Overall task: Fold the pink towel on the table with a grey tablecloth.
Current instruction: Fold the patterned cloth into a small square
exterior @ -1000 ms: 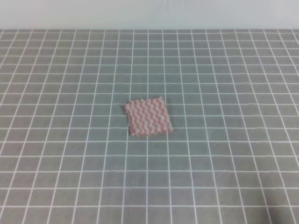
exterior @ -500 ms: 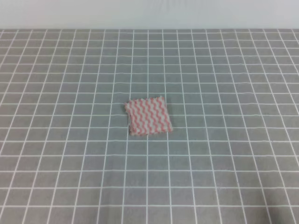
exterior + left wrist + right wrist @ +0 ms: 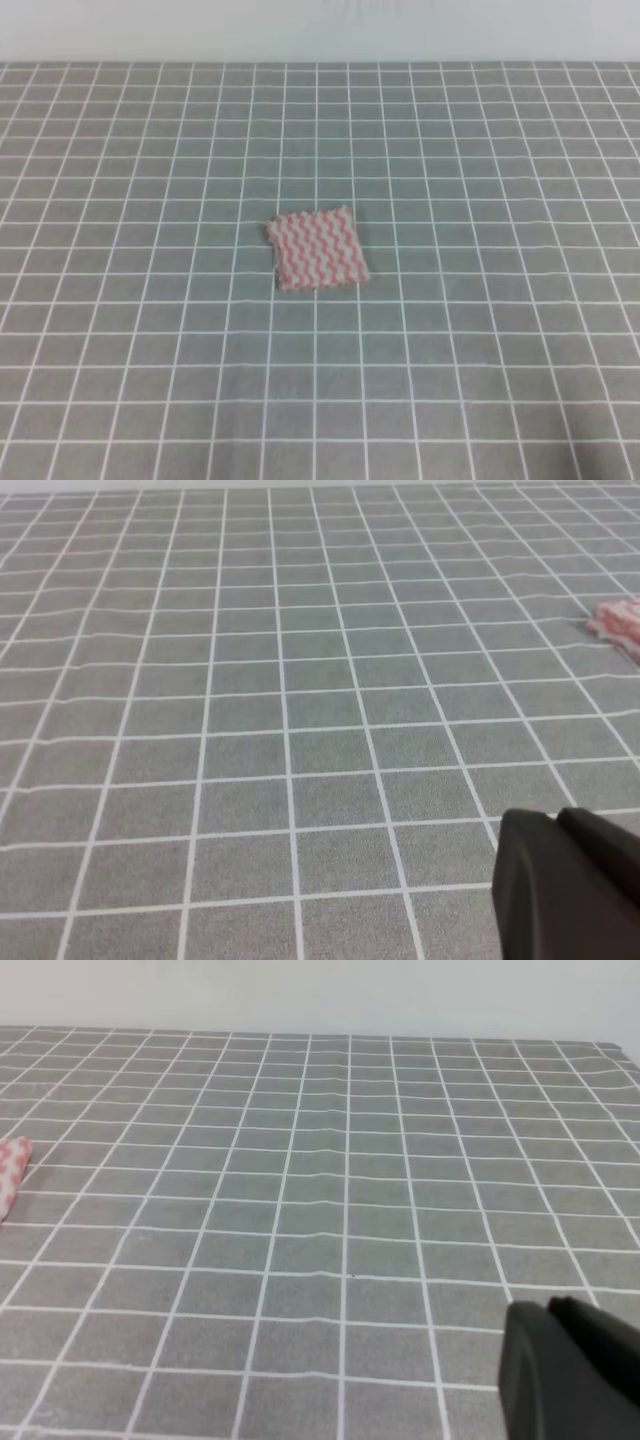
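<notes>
The pink towel (image 3: 317, 250) lies flat near the middle of the table with a grey tablecloth (image 3: 480, 150), a small square with pink and white wavy stripes. Neither arm shows in the exterior high view. The left wrist view catches only a corner of the towel (image 3: 620, 622) at its right edge, far from a dark part of my left gripper (image 3: 565, 890) at the bottom right. In the right wrist view a towel corner (image 3: 10, 1168) sits at the left edge, and a dark part of my right gripper (image 3: 570, 1365) fills the bottom right. Part of each gripper's jaws shows.
The grey gridded cloth (image 3: 300, 680) runs in every direction around the towel, with slight ripples. A pale wall (image 3: 320, 30) borders the far edge of the table.
</notes>
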You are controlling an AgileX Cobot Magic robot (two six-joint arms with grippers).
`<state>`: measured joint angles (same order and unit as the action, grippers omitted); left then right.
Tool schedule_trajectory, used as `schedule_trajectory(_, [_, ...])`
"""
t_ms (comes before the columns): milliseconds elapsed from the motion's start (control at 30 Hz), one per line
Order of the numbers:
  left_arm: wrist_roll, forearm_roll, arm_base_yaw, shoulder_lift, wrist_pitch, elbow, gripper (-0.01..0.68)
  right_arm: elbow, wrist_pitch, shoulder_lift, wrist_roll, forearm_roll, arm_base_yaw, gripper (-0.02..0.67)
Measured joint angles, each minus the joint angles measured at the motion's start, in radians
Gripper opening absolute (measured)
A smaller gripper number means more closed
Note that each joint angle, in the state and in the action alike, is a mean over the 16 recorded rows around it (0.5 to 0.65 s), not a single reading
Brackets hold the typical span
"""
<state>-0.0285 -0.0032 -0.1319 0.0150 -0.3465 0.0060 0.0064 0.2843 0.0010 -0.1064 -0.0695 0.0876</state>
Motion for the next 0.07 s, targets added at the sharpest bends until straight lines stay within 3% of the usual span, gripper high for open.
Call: schedule_trajectory(67, [0.000, 0.001, 0.000, 0.000, 0.000, 0.000, -0.003, 0.001, 0.000, 0.000, 0.000, 0.000, 0.000, -0.017])
